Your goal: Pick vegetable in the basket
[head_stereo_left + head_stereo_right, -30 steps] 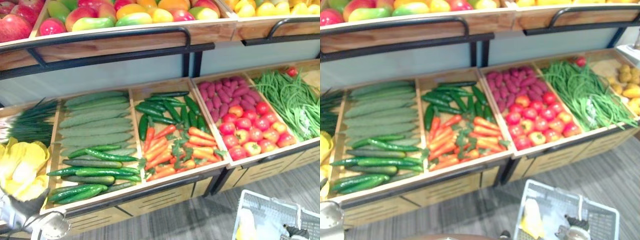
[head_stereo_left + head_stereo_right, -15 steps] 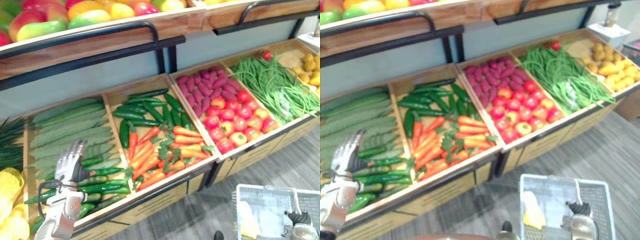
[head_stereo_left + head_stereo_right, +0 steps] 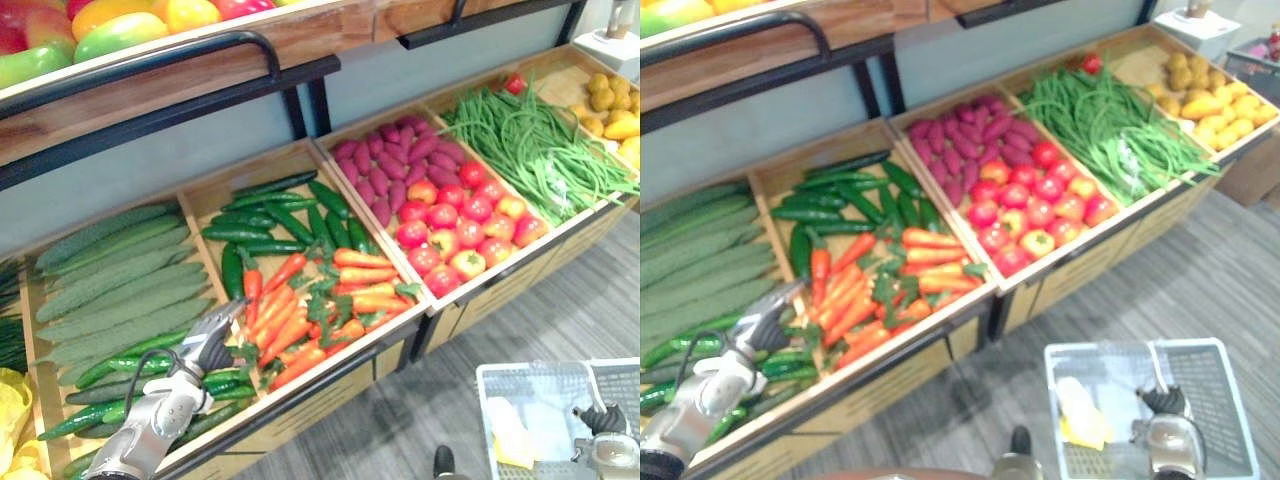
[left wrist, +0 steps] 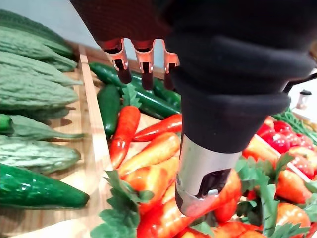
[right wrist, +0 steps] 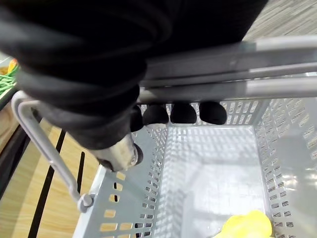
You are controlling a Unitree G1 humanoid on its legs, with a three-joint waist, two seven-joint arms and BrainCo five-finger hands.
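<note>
Reach is nearly made: the left hand (image 3: 208, 341), fingers straight and empty, has been brought from the cucumbers (image 3: 150, 365) across to the carrots (image 3: 292, 322), which lie ungrasped in their wooden compartment (image 4: 94, 129). The handle (image 5: 247, 69) of the basket (image 3: 530, 364) is held by the curled right hand (image 3: 603, 418).

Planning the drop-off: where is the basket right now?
In the left eye view the basket is at the lower right, over the floor in front of the tomatoes, its handle gripped by the right hand.
</note>
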